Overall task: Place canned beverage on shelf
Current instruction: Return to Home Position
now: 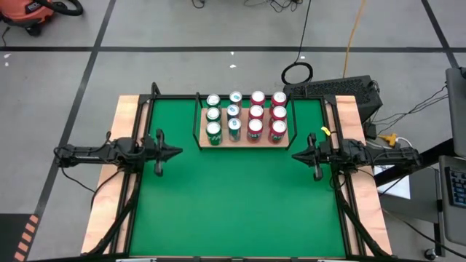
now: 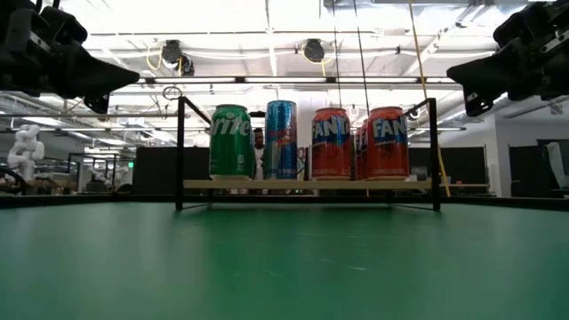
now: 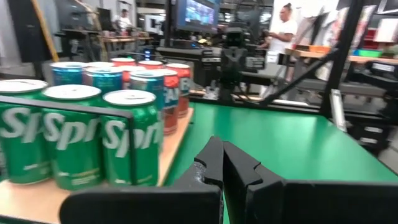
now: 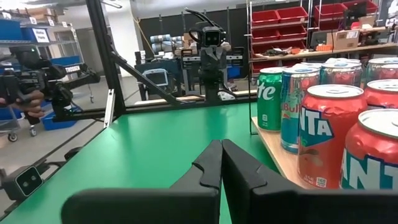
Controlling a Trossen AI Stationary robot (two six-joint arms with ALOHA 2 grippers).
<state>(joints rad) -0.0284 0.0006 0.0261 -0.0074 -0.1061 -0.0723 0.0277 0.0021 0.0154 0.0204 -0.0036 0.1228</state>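
The shelf [image 1: 244,143], a light-wood board with a thin black rail [image 2: 180,151], sits at the table's far middle. Several cans stand upright on it in rows: green Sprite cans [image 1: 213,131] on the left, blue cans [image 1: 234,125] beside them, red Fanta cans [image 1: 266,129] on the right. My left gripper [image 1: 175,153] hovers at the table's left edge, shut and empty, pointing level toward the right; the Sprite cans [image 3: 81,140] stand beside it. My right gripper [image 1: 297,155] hovers at the right edge, shut and empty, pointing left, with Fanta cans [image 4: 329,134] beside it.
Bare green tabletop [image 1: 233,204] stretches between the grippers and toward the near edge. Pale wooden strips [image 1: 127,124] and black frame bars run along both sides. A dark device [image 1: 335,89] sits at the far right corner. A person [image 3: 286,25] stands in the room beyond.
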